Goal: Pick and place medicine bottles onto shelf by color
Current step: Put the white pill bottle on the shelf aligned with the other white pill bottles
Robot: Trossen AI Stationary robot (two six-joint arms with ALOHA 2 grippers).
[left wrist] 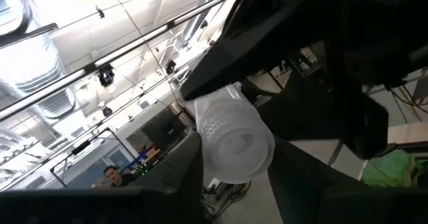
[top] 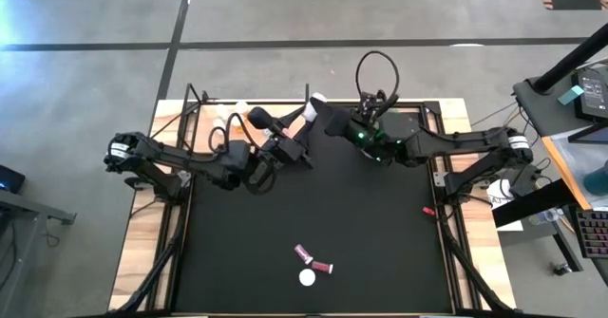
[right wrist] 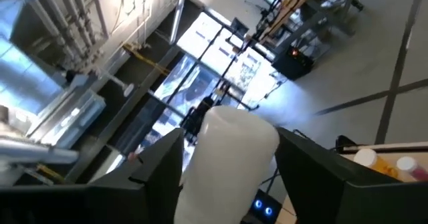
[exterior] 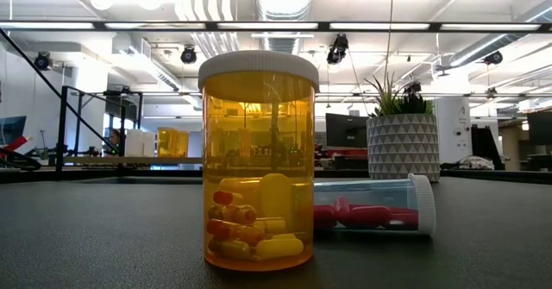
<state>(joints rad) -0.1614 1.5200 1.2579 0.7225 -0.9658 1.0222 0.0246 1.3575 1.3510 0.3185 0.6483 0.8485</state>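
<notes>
My left gripper and my right gripper meet above the table's far middle, both tipped upward, both shut on the same white bottle. The left one's view shows the bottle's ribbed cap. The right one's view shows the bottle's side and rounded end. An amber bottle stands upright on the black mat near the front edge. A clear bottle with red capsules lies on its side behind it. Another lies next to it. The pale wooden shelf runs along the far edge, with an amber bottle on it. My left gripper pinches the white bottle's body between its two fingers, one on each side. The bottle lies along the fingers, cap end toward the wrist, lifted clear and tilted upward. My right gripper pinches the white bottle's sides between its two fingers. The bottle lies along the fingers, its rounded end pointing away from the wrist, lifted clear and tilted upward.
A white patterned pot with a green plant stands at the far right. Amber bottles with white caps stand on the shelf. A small red object lies at the mat's right edge. The two arms are close together.
</notes>
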